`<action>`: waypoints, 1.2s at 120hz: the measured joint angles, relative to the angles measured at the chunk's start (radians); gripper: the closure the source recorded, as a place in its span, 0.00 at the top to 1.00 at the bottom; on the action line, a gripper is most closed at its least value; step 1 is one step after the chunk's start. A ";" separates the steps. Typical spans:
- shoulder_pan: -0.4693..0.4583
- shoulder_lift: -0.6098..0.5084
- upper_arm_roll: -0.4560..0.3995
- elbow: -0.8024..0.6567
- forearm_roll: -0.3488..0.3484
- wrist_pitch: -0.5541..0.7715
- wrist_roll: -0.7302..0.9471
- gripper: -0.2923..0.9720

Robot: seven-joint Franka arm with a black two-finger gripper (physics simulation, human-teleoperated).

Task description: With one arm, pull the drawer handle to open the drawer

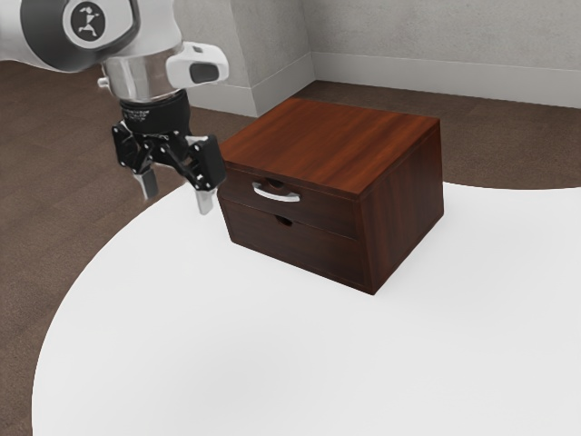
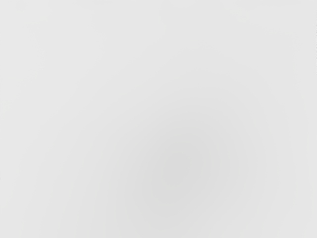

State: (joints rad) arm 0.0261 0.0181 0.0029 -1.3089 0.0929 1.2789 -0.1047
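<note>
The pincer [image 1: 177, 193] hangs open and holds nothing, its fingers pointing down over the white surface [image 1: 272, 363]. The arm [image 1: 136, 54] comes in from the exterior view's upper left. Just to the exterior view's right stands a dark wooden cabinet [image 1: 336, 136]. Its upper drawer [image 1: 318, 211] sits flush, and the silver handle [image 1: 275, 192] is near the pincer but apart from it. Broad bare surface lies on the near side, its curved edge meeting the brown floor [image 1: 54, 200] at the exterior view's left.
</note>
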 joint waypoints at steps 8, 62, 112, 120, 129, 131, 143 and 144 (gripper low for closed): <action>0.007 0.001 0.000 0.000 0.000 0.018 0.004 0.77; 0.080 0.019 0.008 0.248 -0.120 0.023 -0.408 0.77; 0.117 -0.007 0.004 -0.116 -0.088 0.375 -0.928 0.77; 0.104 -0.016 0.004 -0.179 -0.100 0.460 -0.983 0.77; 0.091 -0.020 0.005 -0.241 -0.108 0.546 -1.037 0.77; 0.088 -0.022 0.005 -0.257 -0.109 0.564 -1.049 0.77; 0.070 -0.041 0.007 -0.338 -0.116 0.665 -1.110 0.77; 0.068 -0.043 0.007 -0.343 -0.116 0.673 -1.114 0.77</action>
State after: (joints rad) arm 0.0942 -0.0246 0.0104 -1.6523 -0.0232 1.9515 -1.2191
